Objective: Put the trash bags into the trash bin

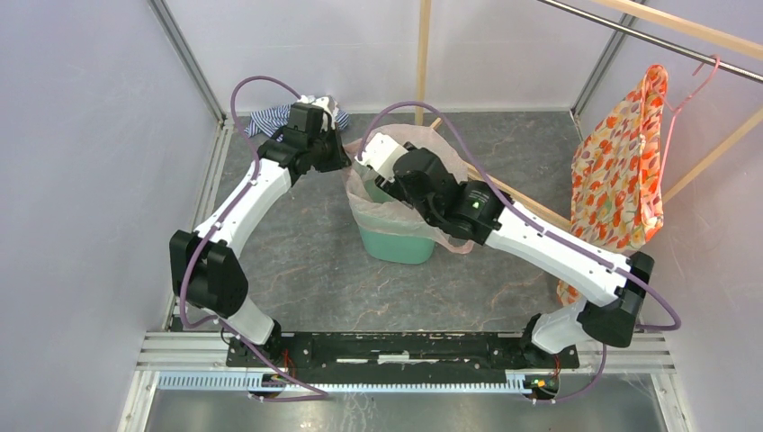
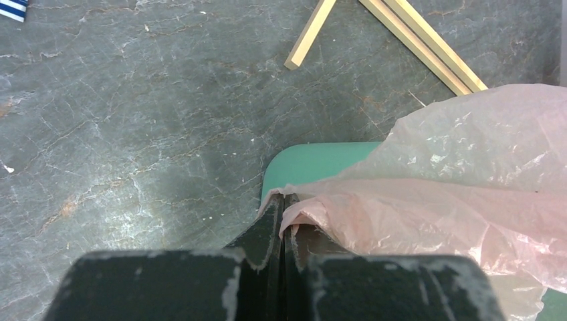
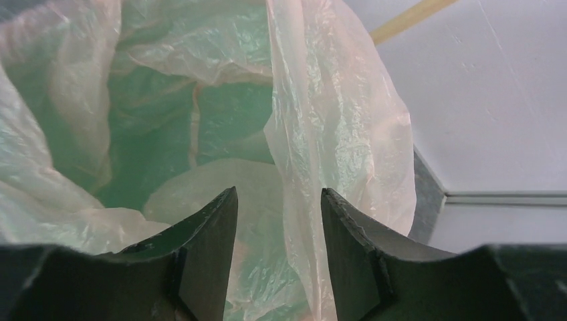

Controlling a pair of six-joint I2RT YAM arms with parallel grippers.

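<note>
The mint-green trash bin [image 1: 400,245] stands mid-table. The pale pink trash bag [image 1: 358,191] lines it and drapes over its rim. My left gripper [image 1: 347,162] is at the bin's far-left rim. In the left wrist view it [image 2: 284,204] is shut on the bag's edge [image 2: 461,180], above the bin's rim [image 2: 314,160]. My right gripper [image 1: 380,183] reaches over the bin's mouth from the right. In the right wrist view it [image 3: 279,204] is open, with a hanging fold of bag [image 3: 334,127] between its fingers and the green bin wall [image 3: 227,114] showing through the plastic.
A blue-white striped cloth [image 1: 270,117] lies behind the left arm. An orange floral garment [image 1: 621,171] hangs on a pink hanger at the right. Wooden slats [image 2: 414,40] lie on the floor behind the bin, and a wooden post [image 1: 423,54] stands there.
</note>
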